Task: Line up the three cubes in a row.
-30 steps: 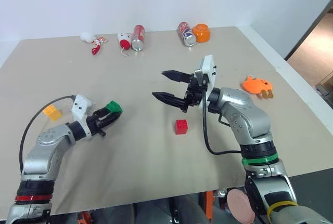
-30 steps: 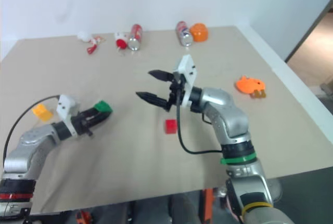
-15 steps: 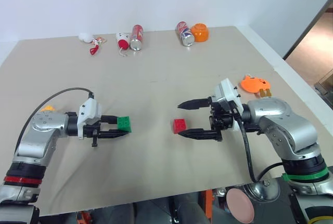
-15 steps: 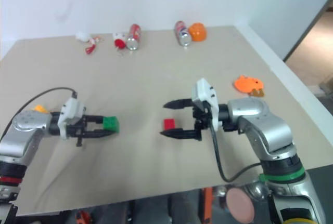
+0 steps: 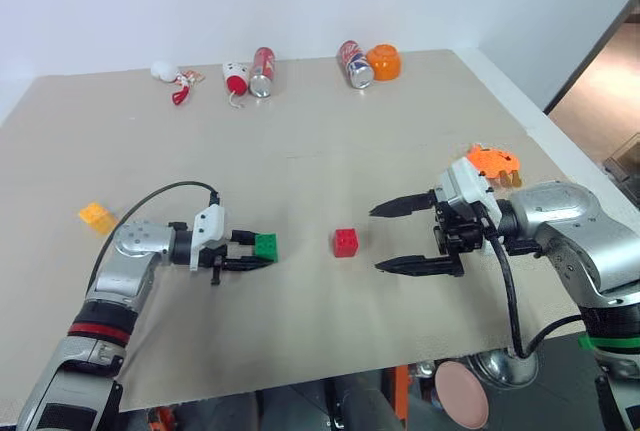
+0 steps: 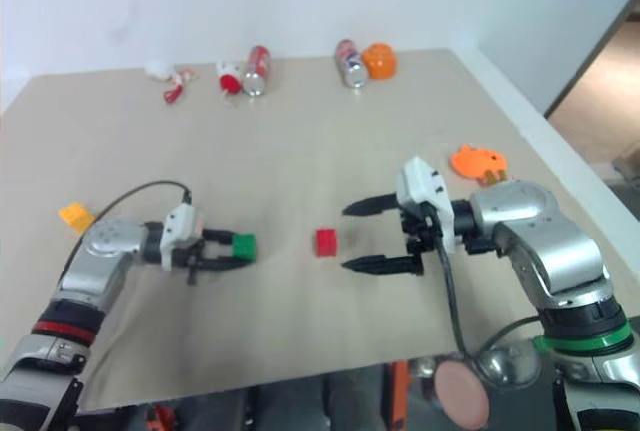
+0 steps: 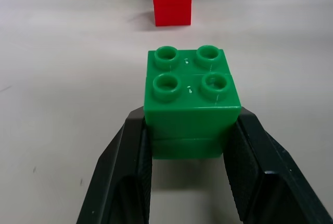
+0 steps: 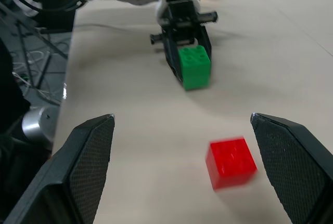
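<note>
Three cubes sit spread across the desk [image 5: 300, 131]. Left gripper [image 5: 262, 252] has its jaws clamped on the green cube [image 5: 266, 245], studs up, low over the surface and pointing at the red cube [image 5: 346, 242]. Red rests alone mid-desk, between both arms. Right gripper [image 5: 390, 237] faces it from the other side, jaws spread wide, holding nothing. Yellow-orange cube [image 5: 96, 217] lies well apart near the left edge.

Pale wall, beige table.
The broad table [image 5: 300, 131] meets a white wall [image 5: 300, 1]; brown floor [image 5: 600, 91] shows right.
</note>
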You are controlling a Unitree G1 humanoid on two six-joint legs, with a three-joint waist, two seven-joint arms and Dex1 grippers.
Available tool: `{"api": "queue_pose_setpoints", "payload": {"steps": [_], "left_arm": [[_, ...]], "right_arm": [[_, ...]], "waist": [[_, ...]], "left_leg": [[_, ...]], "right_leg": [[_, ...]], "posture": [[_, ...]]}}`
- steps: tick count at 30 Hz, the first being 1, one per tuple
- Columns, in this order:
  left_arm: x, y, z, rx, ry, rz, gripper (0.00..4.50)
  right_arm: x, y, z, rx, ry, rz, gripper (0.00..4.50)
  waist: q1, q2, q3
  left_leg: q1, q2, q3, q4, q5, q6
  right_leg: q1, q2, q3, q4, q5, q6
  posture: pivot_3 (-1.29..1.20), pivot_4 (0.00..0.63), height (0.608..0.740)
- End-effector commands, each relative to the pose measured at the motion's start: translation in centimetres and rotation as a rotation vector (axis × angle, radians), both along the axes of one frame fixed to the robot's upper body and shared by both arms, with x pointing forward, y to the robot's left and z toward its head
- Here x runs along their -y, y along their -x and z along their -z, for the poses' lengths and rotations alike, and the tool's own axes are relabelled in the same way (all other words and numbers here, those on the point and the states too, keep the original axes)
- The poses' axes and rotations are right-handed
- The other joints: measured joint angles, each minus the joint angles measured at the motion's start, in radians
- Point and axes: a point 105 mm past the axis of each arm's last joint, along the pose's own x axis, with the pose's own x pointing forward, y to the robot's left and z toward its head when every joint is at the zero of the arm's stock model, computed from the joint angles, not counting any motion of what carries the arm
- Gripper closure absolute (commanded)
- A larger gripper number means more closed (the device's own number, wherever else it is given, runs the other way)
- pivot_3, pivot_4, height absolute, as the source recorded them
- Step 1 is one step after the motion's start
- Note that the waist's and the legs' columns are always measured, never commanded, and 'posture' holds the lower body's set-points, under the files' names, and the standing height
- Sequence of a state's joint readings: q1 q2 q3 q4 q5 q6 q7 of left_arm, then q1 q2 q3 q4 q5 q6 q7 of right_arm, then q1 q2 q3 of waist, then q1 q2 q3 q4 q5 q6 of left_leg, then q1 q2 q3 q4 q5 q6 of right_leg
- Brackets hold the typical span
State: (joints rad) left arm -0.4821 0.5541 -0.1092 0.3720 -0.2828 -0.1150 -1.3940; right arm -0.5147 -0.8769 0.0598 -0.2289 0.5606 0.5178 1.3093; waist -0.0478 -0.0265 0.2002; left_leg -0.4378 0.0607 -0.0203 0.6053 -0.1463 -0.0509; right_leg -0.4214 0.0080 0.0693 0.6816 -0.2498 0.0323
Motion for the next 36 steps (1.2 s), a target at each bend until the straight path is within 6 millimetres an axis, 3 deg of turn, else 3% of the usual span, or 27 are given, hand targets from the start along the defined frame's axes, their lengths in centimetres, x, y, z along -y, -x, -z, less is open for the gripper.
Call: {"api": "queue_pose_setpoints", "payload": {"steps": [1, 15, 36], "left_arm": [[0.7, 0.0, -0.5, 0.021, 0.015, 0.012, 3.17], [2.6, -0.7, 1.0, -0.022, -0.025, -0.013, 3.17], [2.9, -0.8, 1.7, -0.04, -0.05, -0.023, 3.17]], "right_arm": [[0.8, -0.4, -1.0, 0.057, -0.006, 0.02, 0.16], [0.1, -0.7, -0.9, 0.073, -0.008, -0.002, 0.16], [0.1, -1.0, -0.6, 0.076, -0.005, 0.002, 0.16]], "waist": [[0.0, 0.0, 0.0], [0.005, 0.001, 0.0], [0.005, 0.001, -0.001]], "left_leg": [[0.0, 0.0, 0.0, 0.0, 0.0, 0.0], [0.0, -0.001, -0.001, 0.005, 0.0, 0.0], [0.0, -0.002, 0.0, 0.014, 0.001, 0.002]], "right_leg": [[0.0, 0.0, 0.0, 0.0, 0.0, 0.0], [0.003, 0.0, 0.001, 0.0, 0.002, 0.002], [0.008, 0.0, 0.004, 0.0, 0.001, 0.001]], "posture": [[0.0, 0.15, 0.74], [0.0, 0.15, 0.74], [0.0, 0.15, 0.74]]}}
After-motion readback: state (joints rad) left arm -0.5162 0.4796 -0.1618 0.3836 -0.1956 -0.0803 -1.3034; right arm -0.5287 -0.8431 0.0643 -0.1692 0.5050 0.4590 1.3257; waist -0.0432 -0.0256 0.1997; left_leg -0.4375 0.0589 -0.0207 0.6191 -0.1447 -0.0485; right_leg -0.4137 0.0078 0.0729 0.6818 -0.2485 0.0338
